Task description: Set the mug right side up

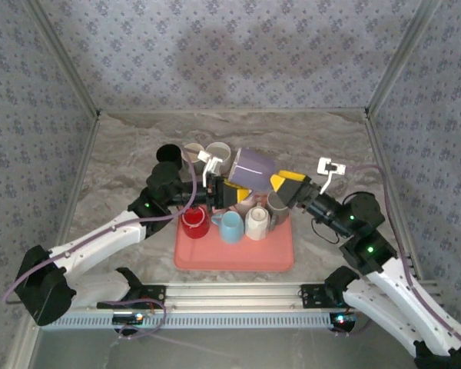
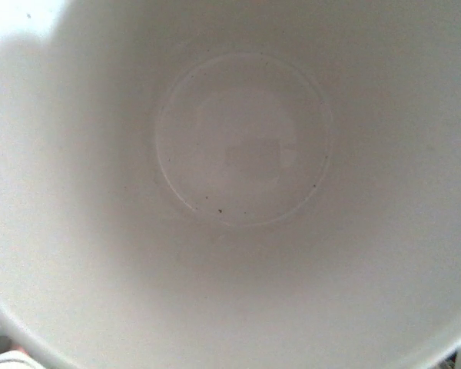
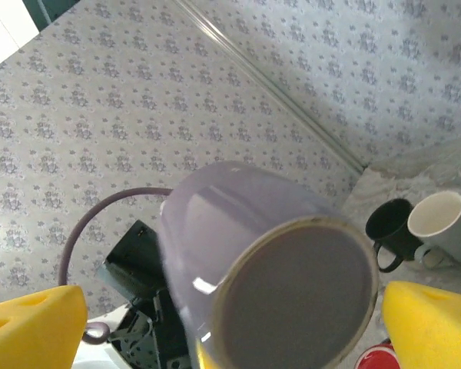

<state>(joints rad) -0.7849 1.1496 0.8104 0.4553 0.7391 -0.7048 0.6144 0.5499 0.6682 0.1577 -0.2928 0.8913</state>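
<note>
The purple mug (image 1: 253, 169) hangs tilted in the air above the tray, its base toward the right arm. In the right wrist view its grey base (image 3: 296, 296) faces the camera. The left wrist view looks straight into its white inside (image 2: 242, 138). My left gripper (image 1: 232, 188) is at the mug's mouth, shut on its rim; its fingers are hidden. My right gripper (image 1: 286, 184) is open. Its yellow pads (image 3: 31, 323) stand wide to either side of the mug's base, apart from it.
Below lies a red tray (image 1: 234, 257) with a red mug (image 1: 194, 221), a light blue mug (image 1: 230, 227), a white mug (image 1: 257, 223) and a grey mug (image 1: 278, 209). Behind the tray stand a black mug (image 1: 169, 154) and two white mugs (image 1: 219, 154).
</note>
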